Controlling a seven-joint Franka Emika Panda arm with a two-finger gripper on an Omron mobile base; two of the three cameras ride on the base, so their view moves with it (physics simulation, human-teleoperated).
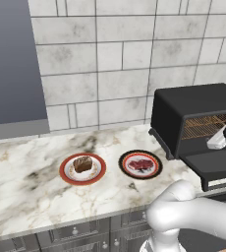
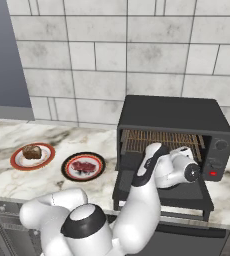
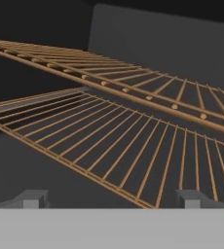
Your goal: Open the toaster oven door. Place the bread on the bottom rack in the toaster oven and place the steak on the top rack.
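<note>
The toaster oven (image 2: 173, 131) stands on the counter (image 1: 26, 177) against the tiled wall (image 1: 110, 64), at the right end of the work area. The toaster oven door (image 2: 162, 192) is folded down flat, level with the counter edge, and the cavity is exposed.

Inside the cavity, the top rack (image 3: 133, 82) and the bottom rack (image 3: 123, 151) are both seated and both bare. In the hand view the two wire grids run away from me toward the dark rear wall of the oven, the top rack above the bottom one.

My gripper (image 3: 111, 198) sits at the oven mouth, above the lowered door, aimed into the cavity. Its fingertips (image 3: 32, 198) stand fully apart, with nothing between them. In the right base view my wrist reaches in front of the oven opening.

The steak (image 1: 140, 164) lies on a black-rimmed plate (image 1: 154, 173) on the counter, just left of the oven. The bread (image 1: 82, 163) lies on a red-rimmed plate (image 1: 66, 175) further left, near the first plate but not touching it. Both plates are well apart from my gripper.

Dark cabinet fronts (image 1: 80, 234) run below the counter edge.
</note>
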